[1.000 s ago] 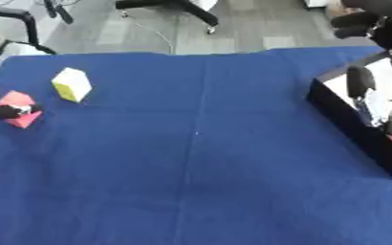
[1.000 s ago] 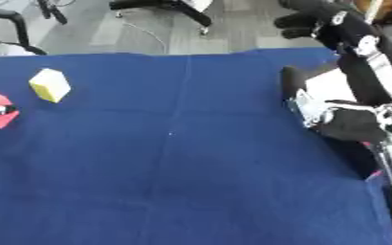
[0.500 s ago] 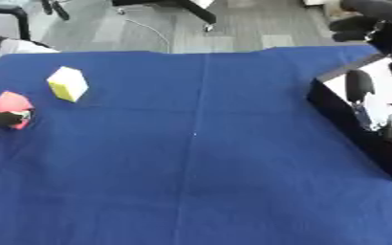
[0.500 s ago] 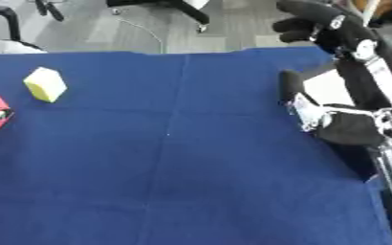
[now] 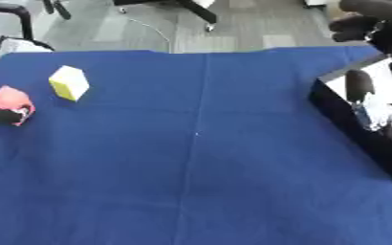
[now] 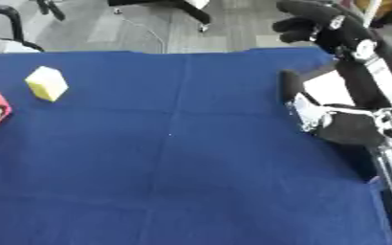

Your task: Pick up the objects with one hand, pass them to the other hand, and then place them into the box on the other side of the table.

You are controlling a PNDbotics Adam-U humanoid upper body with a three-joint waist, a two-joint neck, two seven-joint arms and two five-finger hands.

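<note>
A yellow block [image 5: 69,82] stands on the blue table [image 5: 199,162] at the far left. Beside it, at the left edge, is a pink object [image 5: 8,99]. Only a black finger of my left hand [image 5: 7,116] shows, curled against the pink object's front; the rest is out of view. A black box [image 5: 350,119] with a white inside stands at the right edge, with a bit of red inside it. My right hand [image 6: 312,19] hangs high above the box's far end, fingers loosely bent with nothing between them. Its arm covers much of the box.
Beyond the table's far edge lies grey floor with chair bases [image 5: 191,5] and a dark chair frame [image 5: 15,14] at the upper left. The blue cloth between the block and the box is bare.
The pink object and the finger on it have drifted slightly toward the left edge. My right arm has barely moved.
</note>
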